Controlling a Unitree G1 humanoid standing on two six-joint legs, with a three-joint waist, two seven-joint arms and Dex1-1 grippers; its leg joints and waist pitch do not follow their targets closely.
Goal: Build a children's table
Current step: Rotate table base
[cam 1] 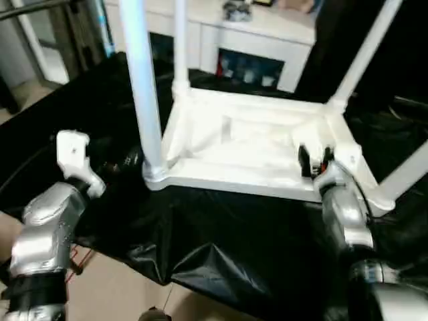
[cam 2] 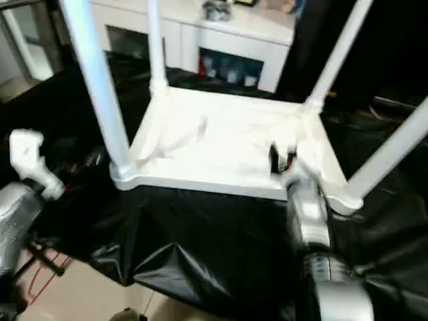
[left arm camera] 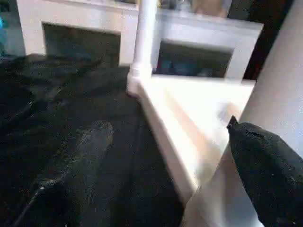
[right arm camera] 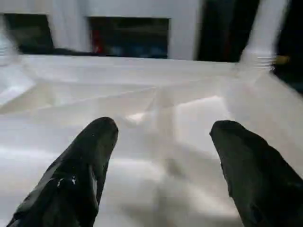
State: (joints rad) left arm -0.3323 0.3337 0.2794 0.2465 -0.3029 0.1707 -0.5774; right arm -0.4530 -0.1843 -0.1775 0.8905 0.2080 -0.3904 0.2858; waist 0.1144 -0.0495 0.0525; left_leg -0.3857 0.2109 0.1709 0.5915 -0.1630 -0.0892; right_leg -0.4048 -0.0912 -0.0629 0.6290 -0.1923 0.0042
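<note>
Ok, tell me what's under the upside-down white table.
The table lies top-down, legs up, on a crumpled black sheet that spreads past its rim on every side. Whatever the sheet covers is hidden, as is the tabletop's face.

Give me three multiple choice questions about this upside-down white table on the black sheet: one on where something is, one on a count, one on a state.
1. Where is the right gripper?
A. Over the table's underside
B. On the floor
C. Against the cabinet

2. How many legs stand in the children's table?
A. Two
B. Three
C. Four

3. How are the right gripper's fingers?
A. Shut on a leg
B. Open, holding nothing
C. Shut on the sheet

Answers: 1 A, its black fingers hang above the ribbed underside near the close right corner. 2 C, one leg rises from each corner socket, such as the near left leg. 3 B, the right wrist view shows a wide gap with only the table beyond it.
</note>
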